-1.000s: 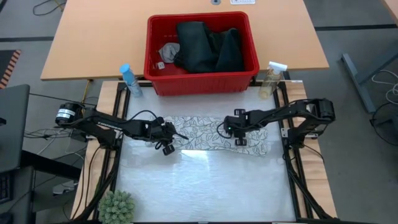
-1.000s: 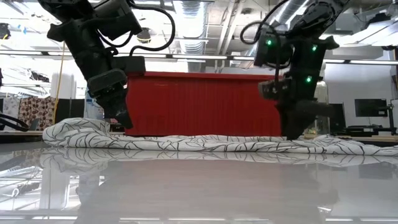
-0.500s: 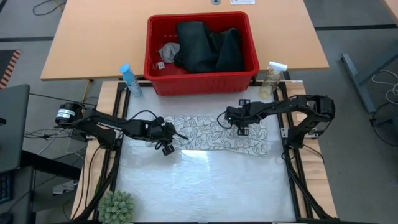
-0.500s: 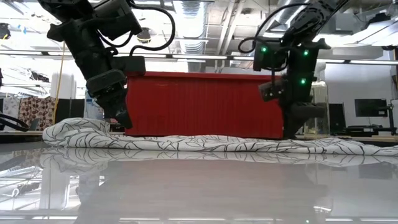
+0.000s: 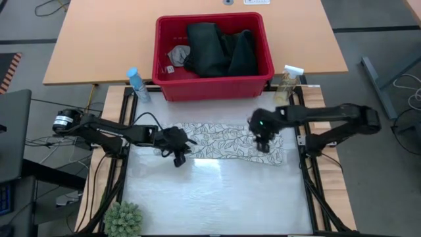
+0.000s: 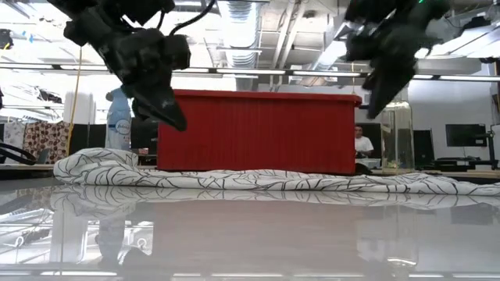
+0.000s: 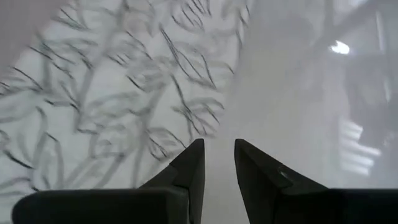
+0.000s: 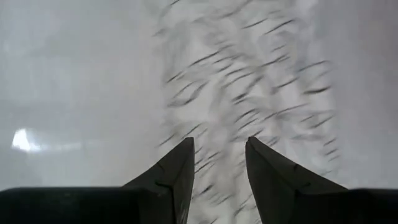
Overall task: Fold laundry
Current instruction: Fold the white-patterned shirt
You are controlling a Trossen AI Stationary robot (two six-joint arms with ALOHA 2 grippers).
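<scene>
Looking down, high view: the white leaf-print cloth (image 5: 230, 141) lies spread in a long strip across the far half of the table (image 5: 217, 197), just near of the red basket (image 5: 214, 85).
Left gripper (image 5: 179, 155): over the cloth's left end, at its near edge.
Right gripper (image 5: 265, 141): above the cloth's right part.
Basket contents: dark jeans (image 5: 220, 49) heaped inside, a small grey cloth (image 5: 177, 54) at their left.
Low view: the cloth (image 6: 258, 181) lies rumpled on the table, its left end bunched higher; both grippers, left (image 6: 168, 113) and right (image 6: 379, 90), hang clear above it, holding nothing.
Left wrist view: fingers (image 7: 189, 171) a narrow gap apart, empty, over the cloth's edge (image 7: 112, 106).
Right wrist view: fingers (image 8: 177, 171) partly spread, empty, the cloth (image 8: 249, 87) beneath.
</scene>
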